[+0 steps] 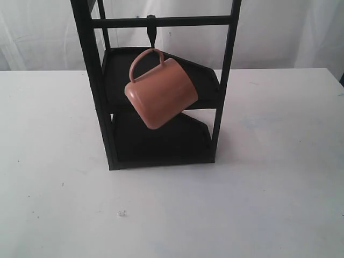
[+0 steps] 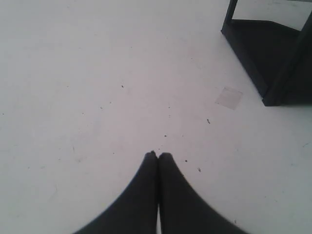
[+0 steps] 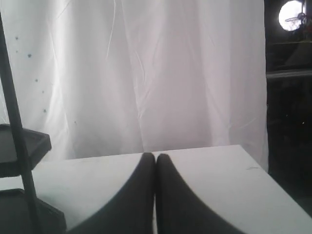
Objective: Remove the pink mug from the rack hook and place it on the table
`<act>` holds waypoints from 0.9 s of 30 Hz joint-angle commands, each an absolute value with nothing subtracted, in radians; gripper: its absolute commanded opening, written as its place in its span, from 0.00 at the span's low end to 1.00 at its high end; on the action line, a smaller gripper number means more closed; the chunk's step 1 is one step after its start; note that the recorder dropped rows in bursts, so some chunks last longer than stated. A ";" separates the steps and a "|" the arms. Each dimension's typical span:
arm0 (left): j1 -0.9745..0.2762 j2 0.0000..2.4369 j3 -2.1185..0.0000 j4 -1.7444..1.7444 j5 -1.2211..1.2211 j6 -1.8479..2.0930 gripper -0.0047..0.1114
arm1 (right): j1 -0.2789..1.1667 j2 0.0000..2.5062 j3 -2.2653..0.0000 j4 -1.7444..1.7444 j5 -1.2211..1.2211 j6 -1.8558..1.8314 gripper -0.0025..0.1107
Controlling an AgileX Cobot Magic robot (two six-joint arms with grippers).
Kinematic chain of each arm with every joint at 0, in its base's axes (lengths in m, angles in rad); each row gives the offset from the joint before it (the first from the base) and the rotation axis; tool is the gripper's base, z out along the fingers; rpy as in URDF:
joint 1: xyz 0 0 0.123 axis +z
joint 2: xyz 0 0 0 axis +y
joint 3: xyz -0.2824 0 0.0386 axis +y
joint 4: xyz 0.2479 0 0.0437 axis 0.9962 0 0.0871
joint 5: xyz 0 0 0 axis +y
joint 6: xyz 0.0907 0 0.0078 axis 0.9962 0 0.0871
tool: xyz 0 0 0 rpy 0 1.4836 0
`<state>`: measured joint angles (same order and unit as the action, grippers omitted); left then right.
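The pink mug (image 1: 161, 92) hangs tilted by its loop handle from the rack hook (image 1: 151, 33) on the crossbar of the tall black rack (image 1: 91, 75). The white table (image 1: 269, 204) spreads all round the rack. Neither gripper shows in the exterior view. My left gripper (image 2: 158, 155) is shut and empty above the bare table (image 2: 97, 73), with the rack's foot (image 2: 270, 68) off to one side. My right gripper (image 3: 156, 156) is shut and empty too, over the table (image 3: 214, 170) and apart from the rack's post (image 3: 17, 131). The mug is out of both wrist views.
The rack has two black shelves (image 1: 161, 141) behind and below the mug. A white curtain (image 3: 146, 73) hangs behind the table. A dark gap with a round light (image 3: 292, 14) lies beyond the curtain's edge. A faint square patch (image 2: 229, 97) marks the tabletop near the rack's foot.
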<state>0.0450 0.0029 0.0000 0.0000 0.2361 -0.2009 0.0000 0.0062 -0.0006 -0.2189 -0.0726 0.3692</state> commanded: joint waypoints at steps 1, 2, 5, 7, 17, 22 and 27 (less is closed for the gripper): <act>0.038 0.000 0.000 0.000 0.233 -0.201 0.04 | 0.000 0.000 0.000 -0.211 -0.134 0.418 0.02; 0.038 0.000 0.000 0.000 0.233 -0.201 0.04 | 0.000 0.000 0.000 -0.211 -0.149 0.422 0.02; 0.038 0.000 0.000 0.000 0.233 -0.201 0.04 | 0.000 0.000 0.000 -0.167 -0.164 0.461 0.02; 0.038 0.000 0.000 0.000 0.233 -0.201 0.04 | 0.000 0.000 0.000 -0.107 -0.253 0.461 0.02; 0.038 0.000 0.000 0.000 0.233 -0.201 0.04 | 0.000 0.393 -0.176 -0.124 0.135 0.518 0.02; 0.038 0.000 0.000 0.000 0.233 -0.201 0.04 | 0.065 0.719 -0.232 -0.101 0.138 0.483 0.02; 0.038 0.000 0.000 0.000 0.233 -0.201 0.04 | 0.213 0.954 -0.338 0.121 0.341 0.134 0.02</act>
